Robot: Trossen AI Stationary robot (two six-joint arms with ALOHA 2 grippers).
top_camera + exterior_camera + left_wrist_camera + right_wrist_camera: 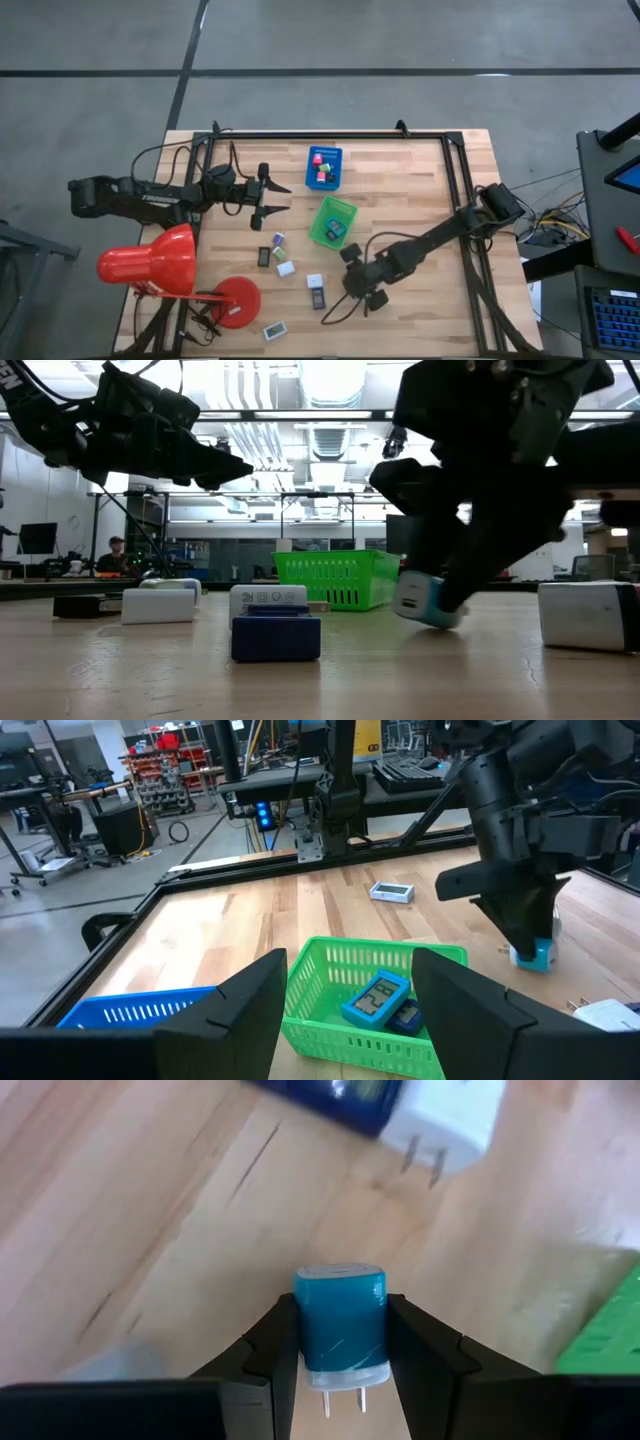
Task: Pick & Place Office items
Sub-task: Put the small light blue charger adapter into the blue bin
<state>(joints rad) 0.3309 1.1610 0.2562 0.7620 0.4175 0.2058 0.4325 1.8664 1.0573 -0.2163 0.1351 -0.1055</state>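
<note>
A: Where is the right gripper (343,1365)?

B: Low over the worktop (420,190), near the front, just right of the loose items. Its fingers (275,1345) are closed partway on a teal charger (340,1325), one against each side.

A: How does the charger sit?

B: In the low view it is tilted, its lower edge at or just above the wood. The wrist view shows two metal prongs sticking out of its white end.

A: And the left gripper (275,197)?

B: Held up off the worktop at the left, fingers partly open, nothing between them. It points toward the green tray (333,220).

A: What is in the trays?

B: The green tray holds a blue clock with a digital face (375,1000) and a darker piece beside it. The blue tray (324,167), farther back, holds small pink-red and green pieces.

A: The rest of the items?

B: Scattered on the wood left of the right gripper: a white plug and a dark-blue device (420,1110) lying close to the charger, several white and dark blocks, and one near the red lamp (160,262) base.
</note>
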